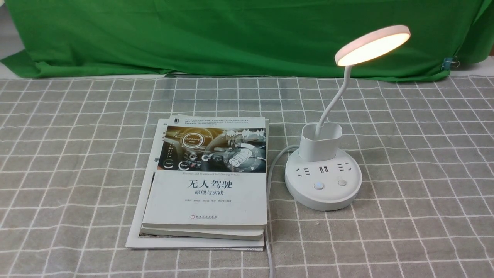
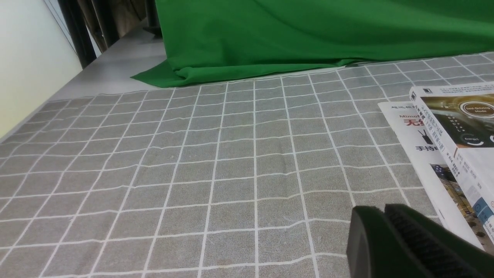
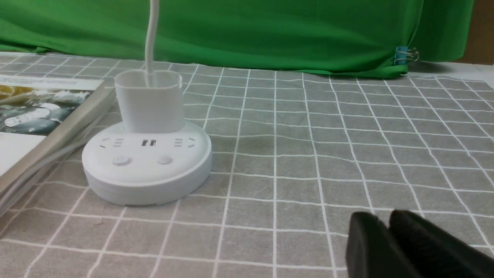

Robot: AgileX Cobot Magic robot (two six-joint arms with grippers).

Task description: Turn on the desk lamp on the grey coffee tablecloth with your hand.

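Note:
The white desk lamp (image 1: pixel 323 178) stands on the grey coffee tablecloth (image 1: pixel 405 162), right of centre. Its disc head (image 1: pixel 372 45) glows warm white. The round base bears sockets and two buttons; the left button (image 1: pixel 318 186) shows a faint light. The base also shows in the right wrist view (image 3: pixel 146 162). No arm shows in the front view. My left gripper (image 2: pixel 384 210) is shut and empty above the cloth, near the books. My right gripper (image 3: pixel 386 218) is part open and empty above the cloth, to the right of the lamp base and apart from it.
A stack of books (image 1: pixel 208 181) lies left of the lamp, also in the left wrist view (image 2: pixel 455 139). The lamp's white cord (image 1: pixel 270 216) runs between books and base to the front edge. A green cloth (image 1: pixel 231 34) hangs at the back, with a clip (image 1: pixel 449 62).

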